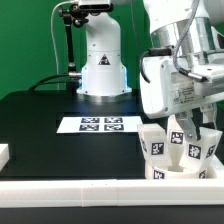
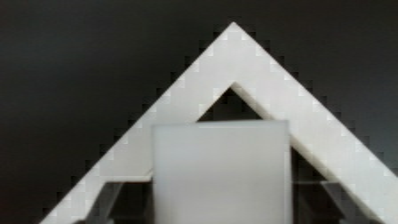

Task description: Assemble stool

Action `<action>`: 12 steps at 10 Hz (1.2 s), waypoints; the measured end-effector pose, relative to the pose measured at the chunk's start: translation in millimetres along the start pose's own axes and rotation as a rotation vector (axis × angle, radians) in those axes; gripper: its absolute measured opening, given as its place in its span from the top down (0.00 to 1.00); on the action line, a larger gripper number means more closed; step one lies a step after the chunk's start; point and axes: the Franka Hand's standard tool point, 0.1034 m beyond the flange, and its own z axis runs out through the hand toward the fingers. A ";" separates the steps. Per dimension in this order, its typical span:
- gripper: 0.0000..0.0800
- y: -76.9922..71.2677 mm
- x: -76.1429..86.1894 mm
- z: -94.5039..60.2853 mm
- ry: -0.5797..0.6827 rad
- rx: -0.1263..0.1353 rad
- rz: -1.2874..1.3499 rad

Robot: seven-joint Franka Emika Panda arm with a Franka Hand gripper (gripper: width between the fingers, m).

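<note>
Claw is down at the exterior view's right, fingers pinching a white stool leg upright. Two more tagged legs crowd it: both on the exterior view's left. Under them sits the round seat, near the front border rail. Marker board lies flat mid-counter, well apart. Small white block at the left edge. Wrist view shows what the exterior doesn't: held leg close up against a white triangular frame; can't tell what that frame is.
</note>
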 end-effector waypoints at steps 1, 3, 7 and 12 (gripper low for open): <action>0.57 -0.1 1.1 -0.3 -0.004 0.005 0.019; 0.48 1.0 1.2 -0.1 -0.007 0.005 0.011; 0.22 -1.8 -8.8 -15.6 -0.032 0.007 -0.060; 0.19 -1.2 -20.0 -32.4 -0.060 0.004 -0.060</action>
